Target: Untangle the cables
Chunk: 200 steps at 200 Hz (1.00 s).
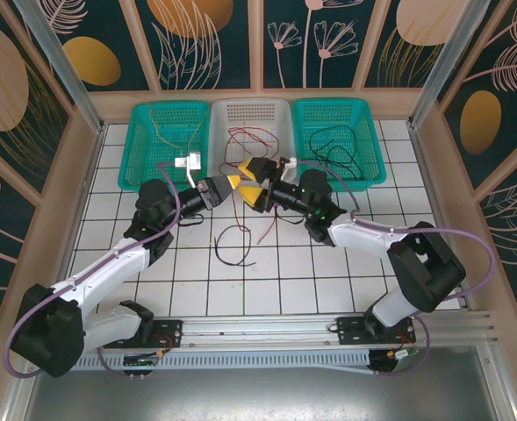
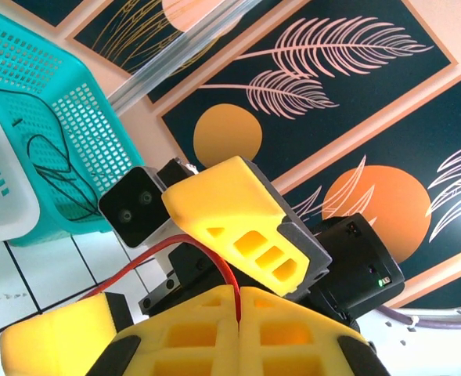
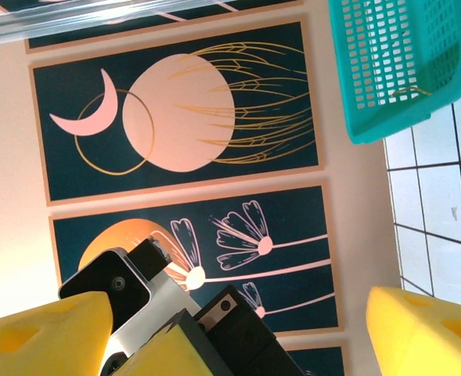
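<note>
My left gripper [image 2: 239,295] is shut on a thin red cable [image 2: 163,252] that curves away to the left and down. In the top view it [image 1: 239,182] meets my right gripper [image 1: 253,186] in front of the white basket [image 1: 251,110]. The right gripper [image 3: 238,304] is open, and its yellow fingers [image 2: 234,219] straddle the tips of the left one. Loose red and black cables [image 1: 232,244] lie on the tiles just below the grippers. More red cable [image 1: 245,139] lies in the white basket.
A teal basket [image 1: 144,145] at the back left holds a yellow cable [image 1: 166,132]. Another teal basket [image 1: 368,140] at the back right holds a black cable [image 1: 333,145]. Patterned walls close in the tiled floor [image 1: 197,281] on three sides.
</note>
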Tool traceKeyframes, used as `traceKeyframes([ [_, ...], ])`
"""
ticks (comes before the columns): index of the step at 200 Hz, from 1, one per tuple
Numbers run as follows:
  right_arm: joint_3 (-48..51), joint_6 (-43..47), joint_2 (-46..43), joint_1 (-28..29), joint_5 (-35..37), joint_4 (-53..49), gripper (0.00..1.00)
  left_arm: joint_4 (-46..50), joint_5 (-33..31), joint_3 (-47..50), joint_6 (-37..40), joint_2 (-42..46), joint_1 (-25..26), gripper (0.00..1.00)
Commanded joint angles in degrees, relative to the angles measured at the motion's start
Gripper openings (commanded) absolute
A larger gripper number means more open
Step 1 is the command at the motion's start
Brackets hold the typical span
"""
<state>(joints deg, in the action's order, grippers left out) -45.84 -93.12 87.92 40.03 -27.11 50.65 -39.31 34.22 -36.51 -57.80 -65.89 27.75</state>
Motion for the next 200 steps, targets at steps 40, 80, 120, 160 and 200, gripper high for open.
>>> traceKeyframes([
  [40,-4.77,10.49,-4.01,-1.78,1.15,-13.76,0.53,0.81,1.93,-0.66,5.25,2.31,0.25,0.0],
  [80,-12.47,22.92,-7.34,-1.89,5.97,-34.4,0.17,3.19,2.9,-1.28,7.94,2.25,0.2,0.0],
  [120,-22.91,34.77,-8.54,-1.68,10.66,-49.12,0.0,-0.63,5.51,-0.92,4.64,0.01,0.3,0.43],
  [160,-29.92,40.73,-9.04,-1.86,12.17,-54.78,0.0,-5.27,8.28,-1.96,2.98,-2.67,3.65,0.78],
  [200,-34.6,42.4,-8.75,-2.24,11.16,-56.44,0.0,2.07,-3.38,-4.24,12.91,-1.71,5.74,0.85],
])
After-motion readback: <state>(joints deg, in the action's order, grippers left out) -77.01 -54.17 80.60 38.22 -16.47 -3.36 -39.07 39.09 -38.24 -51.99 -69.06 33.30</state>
